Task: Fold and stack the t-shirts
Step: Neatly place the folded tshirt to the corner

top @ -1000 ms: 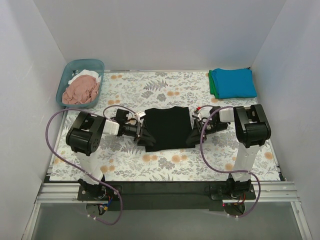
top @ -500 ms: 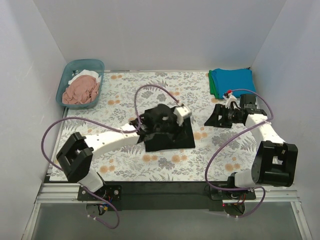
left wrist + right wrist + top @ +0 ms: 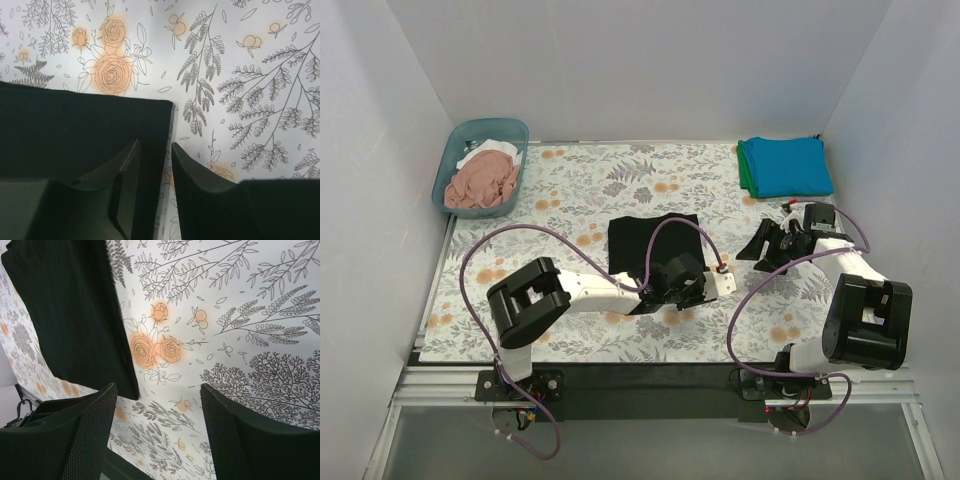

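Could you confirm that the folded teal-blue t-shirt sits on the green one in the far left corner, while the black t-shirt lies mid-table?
Not quite: the folded teal-blue cloth t-shirt on the green one sits in the far right corner, as the top external view shows. The black cloth t-shirt does lie mid-table.

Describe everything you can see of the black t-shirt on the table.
The black t-shirt is plain, matte, soft-looking cloth, folded into a flat rectangle with straight edges. It lies mid-table on the floral tablecloth. The left pincer straddles one edge near a corner, one finger over the cloth, the other beyond it. The right pincer hangs open, clear of it.
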Robot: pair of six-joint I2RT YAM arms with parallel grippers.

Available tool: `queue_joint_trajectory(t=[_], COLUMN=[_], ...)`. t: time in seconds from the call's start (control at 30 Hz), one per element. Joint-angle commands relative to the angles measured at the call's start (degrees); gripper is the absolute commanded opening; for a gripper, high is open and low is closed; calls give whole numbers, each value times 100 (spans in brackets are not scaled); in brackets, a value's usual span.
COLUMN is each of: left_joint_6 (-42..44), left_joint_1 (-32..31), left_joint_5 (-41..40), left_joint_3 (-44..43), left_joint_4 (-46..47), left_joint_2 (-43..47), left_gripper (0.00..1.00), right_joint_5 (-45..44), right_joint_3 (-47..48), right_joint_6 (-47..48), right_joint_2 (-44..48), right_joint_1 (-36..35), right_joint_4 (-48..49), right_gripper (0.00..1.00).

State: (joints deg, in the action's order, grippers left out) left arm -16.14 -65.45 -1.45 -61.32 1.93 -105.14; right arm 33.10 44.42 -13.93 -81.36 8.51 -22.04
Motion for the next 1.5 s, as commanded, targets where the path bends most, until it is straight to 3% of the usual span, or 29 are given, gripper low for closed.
queue_joint_trajectory(t=[0.0, 0.23, 0.37, 0.43, 0.47, 0.5, 0.7, 0.87, 0.97, 1.0, 1.07, 1.27, 1.47], left_joint_6=[471, 568, 595, 560, 464, 393, -160, -706, -829, -881, -943, -917, -961], left_joint_1=[-29, -20, -20, -12, 67, 120, 577, 893, 981, 982, 999, 1008, 1008], left_joint_5=[75, 311, 593, 629, 664, 742, 1164, 1691, 1946, 1973, 2017, 2088, 2202], left_joint_3=[181, 261, 278, 270, 278, 270, -178, -302, -275, -258, -284, -425, -460], left_joint_4=[719, 888, 712, 624, 624, 624, 282, 97, 61, 53, 44, -105, -88], left_joint_2=[-67, -332, -252, -270, -270, -252, -51, 248, 406, 450, 503, 504, 495], left_gripper=[30, 22, 24, 16, 2, 0, 0, 0, 0, 0, 0, 0, 0], right_joint_5=[12, 267, 460, 530, 600, 653, 847, 873, 917, 839, 803, 768, 557], right_joint_3=[-57, -206, -276, -303, -320, -346, -996, -1269, -1261, -1209, -1217, -1235, -1138], right_joint_6=[-197, -513, -646, -707, -751, -847, -1348, -2041, -2393, -2447, -2605, -3308, -3599], right_joint_2=[-108, -301, -442, -486, -503, -495, -354, -486, -643, -670, -758, -960, -1162], right_joint_1=[107, 124, 124, 116, 107, 115, -104, -350, -534, -665, -797, -1264, -1642], right_joint_4=[209, 455, 639, 744, 780, 833, 1754, 2572, 2995, 3074, 3241, 3838, 4067], right_gripper=[74, 77, 77, 77, 77, 78, 98, 96, 77, 76, 76, 92, 93])
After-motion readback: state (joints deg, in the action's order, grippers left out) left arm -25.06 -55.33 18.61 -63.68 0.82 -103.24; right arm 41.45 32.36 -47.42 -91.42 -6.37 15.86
